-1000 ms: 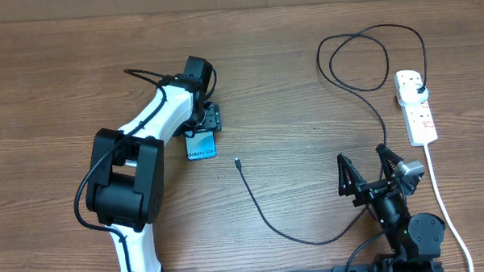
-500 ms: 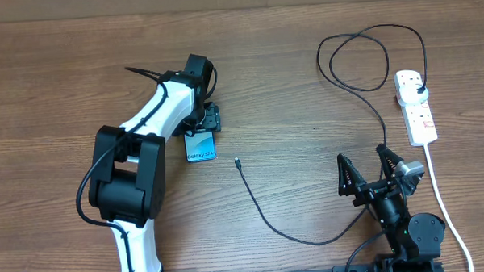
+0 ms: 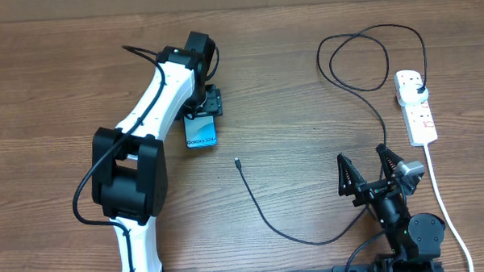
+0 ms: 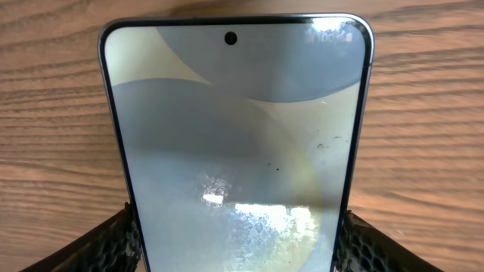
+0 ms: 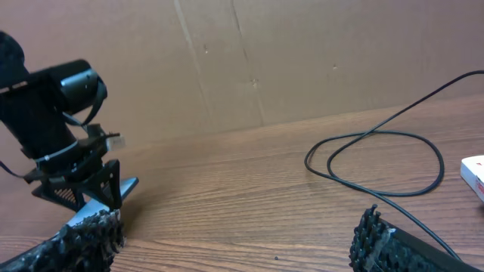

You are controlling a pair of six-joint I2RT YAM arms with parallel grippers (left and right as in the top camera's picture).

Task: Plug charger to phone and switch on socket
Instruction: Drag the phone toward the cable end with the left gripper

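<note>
The phone (image 3: 201, 134) has a light-blue screen with dark "Galaxy" text and sits left of centre. My left gripper (image 3: 202, 110) is shut on its far end. In the left wrist view the phone (image 4: 236, 136) fills the frame, with a finger against each long side. The charger cable (image 3: 310, 230) runs from its small tip (image 3: 237, 162) in a curve past my right arm, loops at the back and ends at a black plug (image 3: 419, 90) in the white socket strip (image 3: 416, 107). My right gripper (image 3: 370, 173) is open and empty, right of the cable tip.
The strip's thick white cord (image 3: 442, 202) runs down the right side to the front edge. A cardboard wall (image 5: 287, 60) stands behind the table. The cable loop (image 5: 374, 162) lies ahead of my right gripper.
My left gripper has carried the phone a little farther from me. The right arm and the cable have not moved.
</note>
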